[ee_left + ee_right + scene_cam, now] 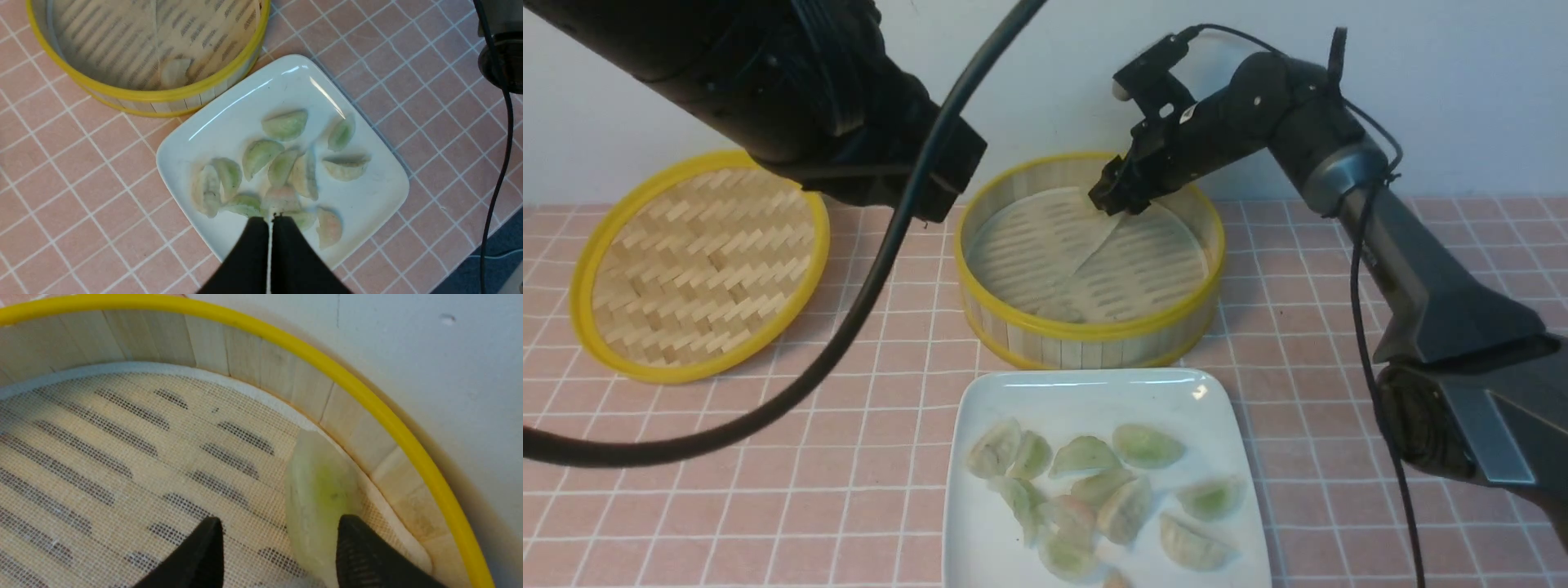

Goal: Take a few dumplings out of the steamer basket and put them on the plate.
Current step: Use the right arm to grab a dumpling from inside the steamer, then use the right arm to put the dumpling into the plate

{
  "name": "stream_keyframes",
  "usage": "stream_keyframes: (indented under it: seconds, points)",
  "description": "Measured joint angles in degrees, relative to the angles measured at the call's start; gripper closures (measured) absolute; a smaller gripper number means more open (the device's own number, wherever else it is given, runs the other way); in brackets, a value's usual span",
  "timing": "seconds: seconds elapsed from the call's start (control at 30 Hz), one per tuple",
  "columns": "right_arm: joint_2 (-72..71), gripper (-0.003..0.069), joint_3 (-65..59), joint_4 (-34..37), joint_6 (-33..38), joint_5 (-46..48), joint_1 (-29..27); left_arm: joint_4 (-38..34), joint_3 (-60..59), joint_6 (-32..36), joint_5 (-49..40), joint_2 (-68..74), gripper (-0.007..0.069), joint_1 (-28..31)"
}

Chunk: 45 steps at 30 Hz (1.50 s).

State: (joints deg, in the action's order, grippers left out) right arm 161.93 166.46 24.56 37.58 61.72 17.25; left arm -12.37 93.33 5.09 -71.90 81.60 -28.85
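The steamer basket stands mid-table, with the white plate just in front of it. Several pale green dumplings lie on the plate. My right gripper reaches into the basket at its far wall. In the right wrist view this gripper is open, and one dumpling lies on the liner between its fingers, close to one fingertip. Another dumpling lies by the basket's near wall. My left gripper is shut and empty above the plate's dumplings.
The flat woven lid leans against the wall at the left on the pink tiled table. A wall stands directly behind the basket. My left arm's black cable loops across the left side. The right arm's base fills the right edge.
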Motion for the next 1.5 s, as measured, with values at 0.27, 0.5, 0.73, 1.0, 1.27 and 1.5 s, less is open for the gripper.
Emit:
stream_keyframes:
  seconds: [0.27, 0.5, 0.73, 1.0, 1.27, 1.5]
  points:
    - [2.7, 0.0299, 0.0, -0.8, 1.0, -5.4, 0.3, 1.1, -1.5, 0.0, 0.0, 0.0, 0.0631, 0.0]
    - [3.7, 0.0299, 0.0, -2.1, 1.0, -7.2, 0.3, 1.7, -1.5, 0.1, 0.0, 0.0, 0.0631, 0.0]
    - [4.5, 0.0391, 0.0, -1.6, 0.3, -8.7, 0.3, 1.6, -1.5, 0.5, 0.0, 0.0, 0.0631, 0.0]
    - [3.7, 0.0435, 0.5, -3.0, -2.1, -5.5, 0.4, 1.3, -1.6, 1.0, 0.0, 0.0, 0.0631, 0.0]
    - [-1.9, 0.0435, 1.5, -3.8, -6.4, 8.6, 0.4, 1.3, -1.6, 1.1, 0.0, 0.0, 0.0631, 0.0]
    - [-9.9, 0.0435, 1.7, -4.1, -15.4, 10.6, 0.4, 1.3, -1.6, 1.2, 0.0, 0.0, 0.0631, 0.0]
